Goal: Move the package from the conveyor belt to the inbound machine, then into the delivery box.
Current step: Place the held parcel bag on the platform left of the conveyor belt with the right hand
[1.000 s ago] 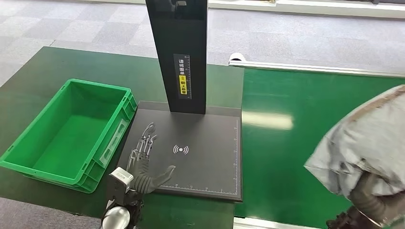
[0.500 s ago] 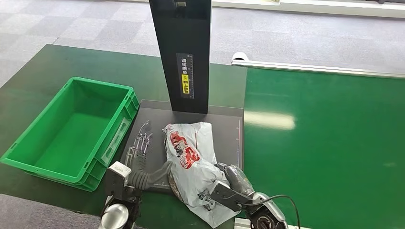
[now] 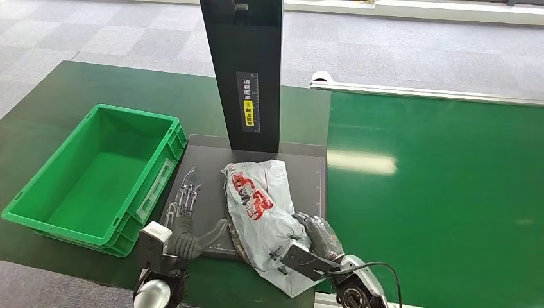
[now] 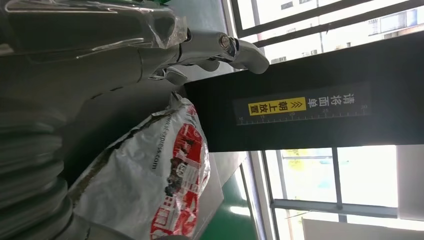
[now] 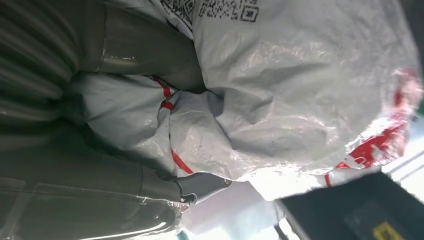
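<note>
A: Package (image 3: 256, 208) first: in the head view the white bag with red print lies on the dark plate of the inbound machine (image 3: 301, 176), one end hanging over the plate's near edge at about six o'clock.

B: And the hands around it?

A: The right hand (image 3: 314, 240) grips the bag's near end from roughly five o'clock. The left hand (image 3: 186, 215) hovers above the plate at nine o'clock of the package, fingers spread straight, thumb reaching toward the bag; holding nothing.

B: The other landmarks?

A: The machine's black post (image 3: 247, 70) rises at twelve o'clock of the package. The green delivery box (image 3: 167, 157) sits at nine o'clock beyond the left hand, the conveyor belt (image 3: 436, 192) at three o'clock.

B: Left wrist view?

A: The package (image 4: 160, 185) lies just beside the left hand (image 4: 120, 55), fingers extended, the post (image 4: 320, 100) behind.

B: Right wrist view?

A: Blurry and close, but the right hand (image 5: 135, 60) seems clamped on the package (image 5: 290, 85), its thumb pressed into the crumpled plastic.
</note>
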Robot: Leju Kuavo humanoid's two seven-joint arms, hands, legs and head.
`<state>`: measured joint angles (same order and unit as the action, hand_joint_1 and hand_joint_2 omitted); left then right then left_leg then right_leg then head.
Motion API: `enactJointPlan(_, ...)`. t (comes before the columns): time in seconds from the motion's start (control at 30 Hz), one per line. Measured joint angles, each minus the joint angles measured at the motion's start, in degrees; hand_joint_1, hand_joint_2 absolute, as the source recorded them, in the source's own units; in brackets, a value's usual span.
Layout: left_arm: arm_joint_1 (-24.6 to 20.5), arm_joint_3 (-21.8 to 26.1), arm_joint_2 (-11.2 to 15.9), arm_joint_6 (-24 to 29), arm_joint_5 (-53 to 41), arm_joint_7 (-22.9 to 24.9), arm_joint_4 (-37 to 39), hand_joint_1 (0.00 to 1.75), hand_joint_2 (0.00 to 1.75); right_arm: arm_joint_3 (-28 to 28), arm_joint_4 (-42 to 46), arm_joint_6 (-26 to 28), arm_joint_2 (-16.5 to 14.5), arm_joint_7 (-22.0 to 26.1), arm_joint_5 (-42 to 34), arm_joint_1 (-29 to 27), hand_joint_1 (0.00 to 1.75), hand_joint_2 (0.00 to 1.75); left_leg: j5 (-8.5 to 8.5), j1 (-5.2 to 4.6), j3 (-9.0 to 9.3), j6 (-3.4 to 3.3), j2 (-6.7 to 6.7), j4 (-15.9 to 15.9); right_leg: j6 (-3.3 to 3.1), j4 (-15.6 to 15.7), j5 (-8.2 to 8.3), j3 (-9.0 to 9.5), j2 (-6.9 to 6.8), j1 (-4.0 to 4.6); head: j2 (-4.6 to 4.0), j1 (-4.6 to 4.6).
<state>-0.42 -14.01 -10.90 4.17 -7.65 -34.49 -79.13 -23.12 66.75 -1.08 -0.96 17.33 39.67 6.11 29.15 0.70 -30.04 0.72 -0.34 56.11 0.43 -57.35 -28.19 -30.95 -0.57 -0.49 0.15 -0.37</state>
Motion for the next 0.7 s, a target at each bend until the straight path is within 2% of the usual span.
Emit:
enactJointPlan(0.07,0.5,0.0,0.0,-0.1,-0.1,0.0,-0.7,0.00,1.75,0.9,1.5,2.4,-0.1,0.5,-0.6,-0.6,1.75,1.75,0.00,0.00,-0.02,0.00,0.00,0.0,0.00,0.0,0.00,-0.02,0.00,0.00,0.00,0.00)
enactJointPlan(0.1,0.6,0.1,-0.1,-0.3,-0.2,0.0,-0.9,0.00,1.75,1.5,2.4,3.4,-0.1,0.6,-1.0,-1.1,1.68,1.75,0.00,0.00,-0.03,0.00,0.00,0.0,0.00,0.0,0.00,-0.03,-0.01,0.00,-0.01,0.00)
enactJointPlan(0.23,0.7,0.2,-0.2,-0.9,-0.6,0.1,-1.1,0.00,1.75,3.6,5.4,5.7,-0.6,0.7,-1.7,-2.9,0.05,1.75,0.01,0.00,-0.04,0.00,0.03,0.0,0.00,0.0,0.00,-0.06,0.01,0.00,-0.01,0.00)
enactJointPlan(0.27,0.7,0.3,-0.2,-1.0,-0.7,0.1,-1.1,0.00,1.75,3.9,5.6,5.8,-0.7,0.7,-1.8,-3.1,0.00,1.75,0.01,0.00,-0.04,0.00,0.03,0.0,0.00,0.0,0.00,-0.07,0.01,0.00,-0.01,0.00)
enactJointPlan(0.7,-0.2,0.0,-0.7,-2.1,-1.0,0.1,-0.6,0.00,1.75,7.8,9.6,6.5,-2.2,0.6,-4.2,-6.6,0.00,1.75,0.01,0.00,-0.03,0.00,0.06,0.0,0.00,0.0,0.00,-0.07,0.04,0.00,0.00,0.01)
